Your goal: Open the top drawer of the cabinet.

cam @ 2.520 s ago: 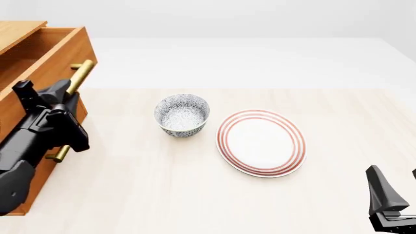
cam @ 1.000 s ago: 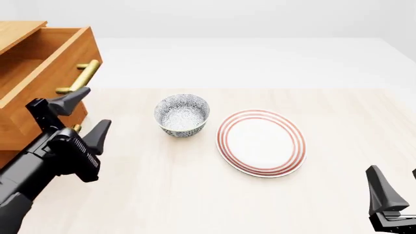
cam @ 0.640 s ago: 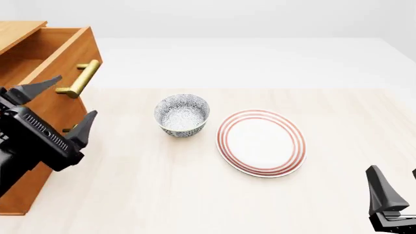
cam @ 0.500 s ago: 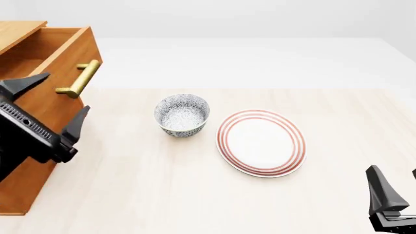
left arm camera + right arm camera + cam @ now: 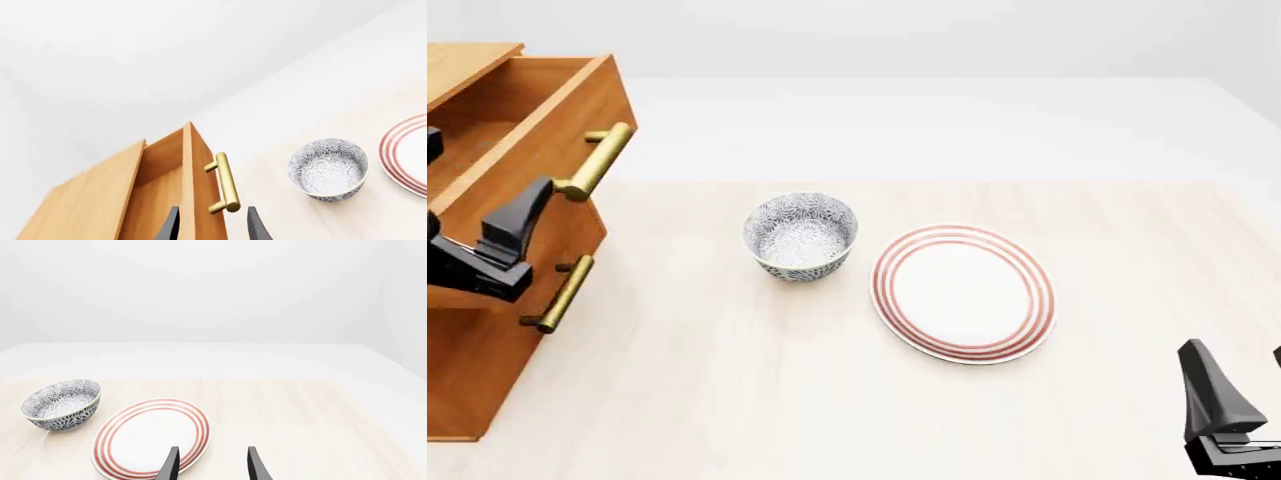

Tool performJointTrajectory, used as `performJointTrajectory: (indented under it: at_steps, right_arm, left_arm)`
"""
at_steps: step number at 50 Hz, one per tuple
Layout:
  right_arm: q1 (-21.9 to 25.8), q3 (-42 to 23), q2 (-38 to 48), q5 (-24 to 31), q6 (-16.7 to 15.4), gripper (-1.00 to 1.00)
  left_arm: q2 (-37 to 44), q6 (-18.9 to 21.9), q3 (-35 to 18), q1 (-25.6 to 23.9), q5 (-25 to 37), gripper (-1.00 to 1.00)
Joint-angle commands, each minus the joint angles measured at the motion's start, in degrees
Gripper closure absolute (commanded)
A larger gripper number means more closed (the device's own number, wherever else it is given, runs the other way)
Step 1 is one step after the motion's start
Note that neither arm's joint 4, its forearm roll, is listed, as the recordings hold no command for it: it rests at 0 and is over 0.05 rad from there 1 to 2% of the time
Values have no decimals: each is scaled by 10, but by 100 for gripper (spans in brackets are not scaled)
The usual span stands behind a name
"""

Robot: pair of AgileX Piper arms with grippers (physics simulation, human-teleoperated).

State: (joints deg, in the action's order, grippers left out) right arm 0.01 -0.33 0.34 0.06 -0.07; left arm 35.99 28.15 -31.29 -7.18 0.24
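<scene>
Left wrist view: the left gripper (image 5: pixel 211 226) is spread, holding nothing, near the top drawer (image 5: pixel 190 190).

Front view: that drawer stands pulled out of the cabinet (image 5: pixel 467 385).

Right wrist view: the right gripper (image 5: pixel 211 465) gapes empty to the right of the plate (image 5: pixel 143 437).

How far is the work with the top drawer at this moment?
Done: the top drawer stands pulled out from the cabinet, its inside showing. In hand: nothing; the left gripper is open, off the brass handle. The right gripper is open to the right of the plate. Left: seemingly nothing.
</scene>
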Motion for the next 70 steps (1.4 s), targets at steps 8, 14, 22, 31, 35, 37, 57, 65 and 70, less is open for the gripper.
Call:
performJointTrajectory:
  at_steps: [8, 14, 22, 31, 35, 37, 57, 65, 70]
  right_arm:
    - [0, 1, -1, -1, 0, -100]
    - [0, 1, -1, -1, 0, -100]
    - [0, 1, -1, -1, 0, -100]
    - [0, 1, -1, -1, 0, -100]
    - [0, 1, -1, -1, 0, -100]
    - [0, 1, -1, -1, 0, -100]
    - [0, 1, -1, -1, 0, -100]
    - [0, 1, -1, -1, 0, -100]
    - [0, 1, -1, -1, 0, -100]
  left_arm:
    - [29, -112, -131, 39, 144, -100]
    - [64, -152, -177, 48, 195, -100]
    - [114, -179, -234, 58, 257, -100]
    - [140, -187, -291, 74, 317, -100]
    - [153, -190, -317, 77, 344, -100]
    - [163, -195, -329, 78, 360, -100]
    - [235, -220, -426, 102, 472, -100]
    - [254, -235, -444, 112, 489, -100]
    - [263, -247, -445, 108, 489, -100]
